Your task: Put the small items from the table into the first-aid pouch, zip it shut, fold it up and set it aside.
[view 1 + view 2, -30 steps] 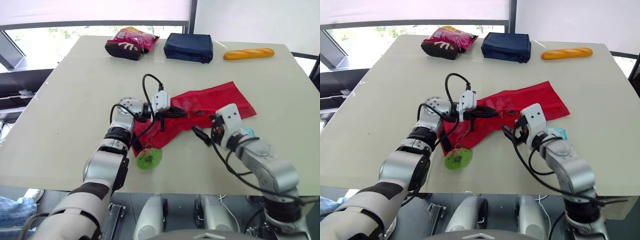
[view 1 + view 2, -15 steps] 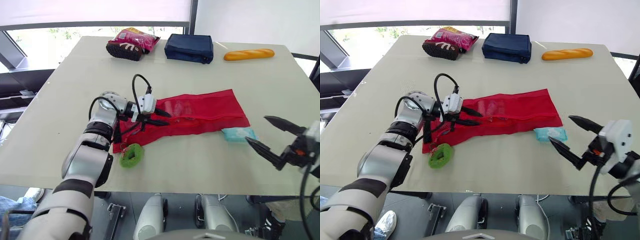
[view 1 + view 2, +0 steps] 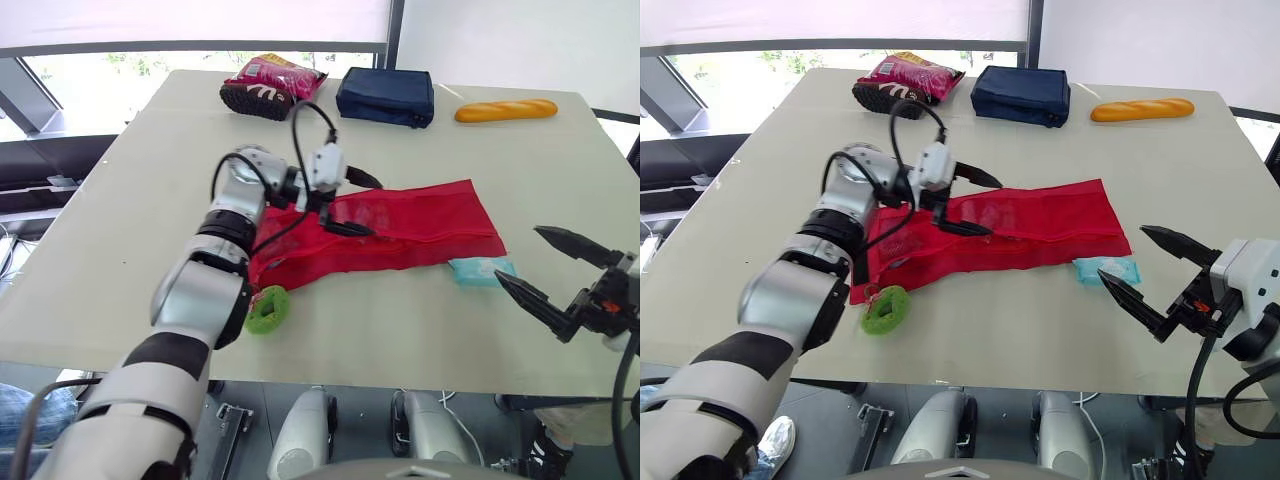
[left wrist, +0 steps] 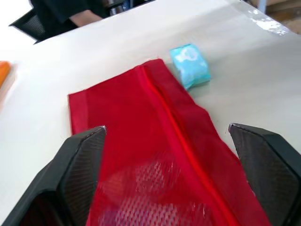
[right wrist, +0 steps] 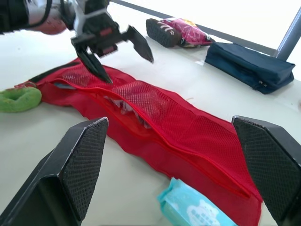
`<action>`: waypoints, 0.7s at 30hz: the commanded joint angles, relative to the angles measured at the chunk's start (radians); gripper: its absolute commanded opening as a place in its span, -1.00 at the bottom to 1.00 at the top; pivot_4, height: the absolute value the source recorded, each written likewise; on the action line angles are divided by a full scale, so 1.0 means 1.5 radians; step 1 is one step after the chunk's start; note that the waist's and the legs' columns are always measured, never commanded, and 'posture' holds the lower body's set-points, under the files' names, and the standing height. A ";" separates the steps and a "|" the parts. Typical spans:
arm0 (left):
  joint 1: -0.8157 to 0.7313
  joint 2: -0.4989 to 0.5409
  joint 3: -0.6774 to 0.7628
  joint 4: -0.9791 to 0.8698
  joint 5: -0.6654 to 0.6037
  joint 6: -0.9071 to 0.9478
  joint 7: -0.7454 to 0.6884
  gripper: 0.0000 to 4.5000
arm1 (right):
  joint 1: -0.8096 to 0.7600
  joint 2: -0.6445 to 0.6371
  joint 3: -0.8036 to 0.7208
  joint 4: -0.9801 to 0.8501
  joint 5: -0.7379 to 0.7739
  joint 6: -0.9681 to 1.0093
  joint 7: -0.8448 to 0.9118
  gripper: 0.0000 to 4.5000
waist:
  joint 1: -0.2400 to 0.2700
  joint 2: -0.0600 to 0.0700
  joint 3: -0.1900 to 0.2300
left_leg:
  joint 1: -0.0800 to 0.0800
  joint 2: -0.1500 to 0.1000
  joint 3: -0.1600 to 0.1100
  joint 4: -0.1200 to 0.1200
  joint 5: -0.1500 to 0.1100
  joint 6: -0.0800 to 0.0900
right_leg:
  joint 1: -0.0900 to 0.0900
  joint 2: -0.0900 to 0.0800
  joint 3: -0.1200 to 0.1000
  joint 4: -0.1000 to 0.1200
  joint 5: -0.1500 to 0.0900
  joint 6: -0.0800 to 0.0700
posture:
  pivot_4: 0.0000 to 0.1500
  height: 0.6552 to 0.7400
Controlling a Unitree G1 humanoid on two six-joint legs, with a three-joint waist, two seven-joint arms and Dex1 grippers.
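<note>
**Operator:** Where's the pouch, and what's loose?

**Spotter:** Your red first-aid pouch (image 3: 425,225) lies flat and unfolded across the middle of the table (image 3: 150,220), running left to right. Something pale shows through its mesh, so part of the packing looks done. I can't tell how far its zip is open. A blue wipes packet (image 3: 482,271) sits just beside its near right corner, and a green ring (image 3: 267,309) lies just beside its near left end. Both are outside the pouch.

**Operator:** So which step am I on?

**Spotter:** I'd say you're on loading. Zipping and folding have to wait for those two items.

**Operator:** And the claws?

**Spotter:** Your left gripper (image 3: 370,208) hangs over the pouch's left half with its fingers spread wide, holding nothing. Your right gripper (image 3: 518,255) is just right of the wipes packet, also spread wide and empty.

**Operator:** What's the next move?

**Spotter:** Probably bring your left gripper down onto the green ring. It's soft, so take it across one side. Then load it into the pouch. Leave the far edge alone: the snack bag (image 3: 270,85), navy case (image 3: 385,95) and bread loaf (image 3: 505,109) are well apart from your work.
</note>
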 commanded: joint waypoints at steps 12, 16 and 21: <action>0.062 -0.108 -0.080 -0.063 0.241 0.035 0.319 0.43 | 0.029 -0.040 -0.074 -0.049 0.051 -0.011 -0.038 1.00 | 0.002 0.000 0.000 | 0.000 0.000 0.000 0.000 0.000 0.000 | 0.000 0.000 0.000 0.000 0.000 0.001 | 1.00 0.44; 0.071 -0.109 -0.071 -0.081 0.232 0.025 0.292 -0.37 | 0.067 -0.049 -0.103 -0.057 0.070 -0.007 -0.023 1.00 | 0.001 0.000 0.000 | 0.000 0.000 0.000 0.000 0.000 0.000 | 0.000 0.000 0.000 0.000 0.000 0.001 | 1.00 0.44; 0.091 -0.073 -0.063 -0.111 0.199 -0.023 0.192 -0.98 | 0.103 -0.055 -0.119 -0.056 0.065 -0.017 -0.008 1.00 | -0.001 0.000 0.000 | 0.000 0.001 0.000 0.000 0.000 0.000 | 0.000 0.000 0.000 0.000 0.000 0.001 | 1.00 0.44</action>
